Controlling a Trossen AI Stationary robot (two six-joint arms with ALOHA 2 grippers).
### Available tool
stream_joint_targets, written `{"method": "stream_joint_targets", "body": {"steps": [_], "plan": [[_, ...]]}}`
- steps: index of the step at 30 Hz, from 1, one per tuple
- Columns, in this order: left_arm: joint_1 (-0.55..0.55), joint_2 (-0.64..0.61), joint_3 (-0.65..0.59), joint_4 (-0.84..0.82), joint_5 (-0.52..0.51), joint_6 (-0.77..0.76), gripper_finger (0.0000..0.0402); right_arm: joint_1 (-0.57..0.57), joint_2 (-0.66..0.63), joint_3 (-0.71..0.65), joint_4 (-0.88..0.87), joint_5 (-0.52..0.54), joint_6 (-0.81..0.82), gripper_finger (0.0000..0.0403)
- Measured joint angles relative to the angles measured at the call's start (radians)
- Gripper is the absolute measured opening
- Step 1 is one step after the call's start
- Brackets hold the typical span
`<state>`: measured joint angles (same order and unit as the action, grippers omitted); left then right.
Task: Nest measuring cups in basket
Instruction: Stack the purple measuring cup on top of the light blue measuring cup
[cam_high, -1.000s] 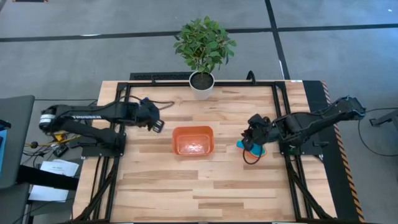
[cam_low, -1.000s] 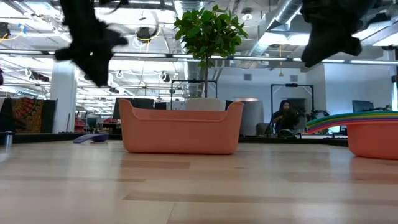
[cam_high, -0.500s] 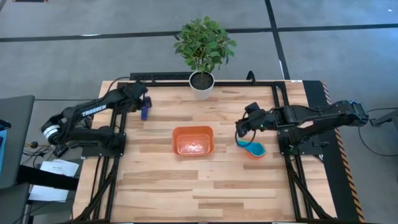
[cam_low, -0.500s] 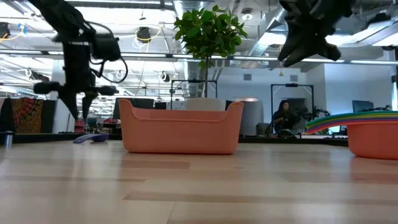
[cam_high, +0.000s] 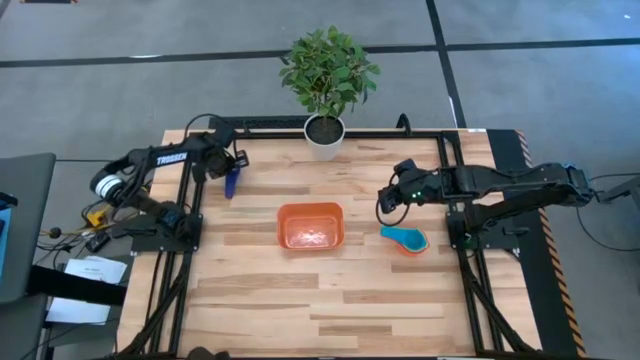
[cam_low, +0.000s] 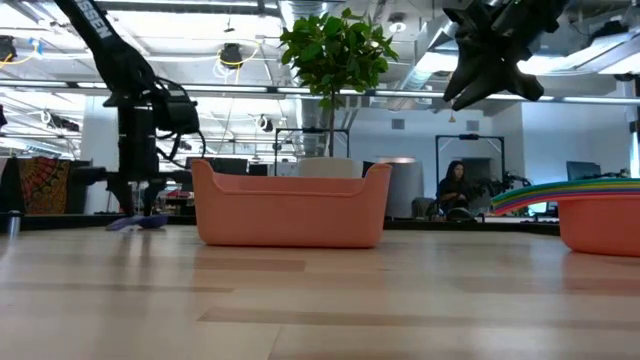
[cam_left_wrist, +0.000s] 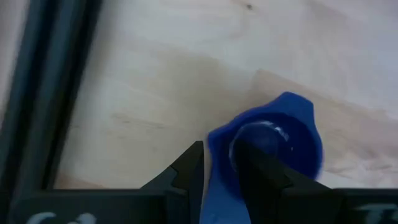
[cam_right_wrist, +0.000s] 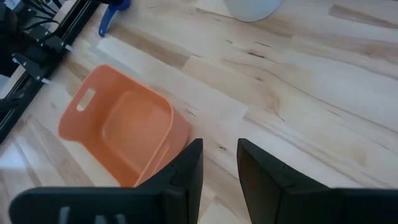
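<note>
The dark blue measuring cup lies on the table at the far left, bowl up; it also shows in the low view. My left gripper stands over it, pointing down, part open around it. The other cups lie nested in one stack on the table, right of the orange basket. My right gripper hangs high between basket and stack, empty, its fingers a narrow gap apart. My left gripper has the dark blue cup's handle between its two fingers, right where it joins the bowl. The fingers come from above, pointing down, and lie across the handle. The cup rests on the table.
A white pot with a green plant stands at the far edge, mid-table. Black frame rails run along the left and right sides. Bare wood lies toward the near edge. A person sits in the room behind.
My left gripper has swung from beside the basket toward the table's far left corner, then come down onto the dark blue cup, which has stayed in place. My right gripper has stayed high and shifted a little toward the far edge.
</note>
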<state>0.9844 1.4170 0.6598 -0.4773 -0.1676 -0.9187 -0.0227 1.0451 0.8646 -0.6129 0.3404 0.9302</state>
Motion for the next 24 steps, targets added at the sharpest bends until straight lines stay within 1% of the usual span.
{"method": "stream_joint_targets", "body": {"steps": [4,11,14,19,21,24], "plan": [[-0.001,0.029,0.000,0.026,0.024,0.010,0.0079,0.000,0.000,0.000,-0.005,-0.001,0.000,0.0122],[-0.003,0.031,0.000,0.043,0.034,0.061,0.0076,0.000,0.000,0.000,-0.016,-0.002,0.000,0.0120],[-0.003,0.031,0.000,0.034,0.038,0.082,0.0060,0.000,0.000,0.000,-0.016,-0.002,0.000,0.0119],[-0.006,0.029,0.002,-0.001,0.058,0.158,0.0012,0.000,0.000,0.000,-0.016,-0.002,-0.012,0.0118],[-0.014,0.029,0.002,-0.015,0.062,0.196,0.0008,0.000,0.000,0.000,-0.017,-0.002,-0.012,0.0118],[-0.035,0.028,0.002,-0.037,0.084,0.230,0.0013,0.000,0.000,0.000,-0.016,-0.002,-0.017,0.0118]]}}
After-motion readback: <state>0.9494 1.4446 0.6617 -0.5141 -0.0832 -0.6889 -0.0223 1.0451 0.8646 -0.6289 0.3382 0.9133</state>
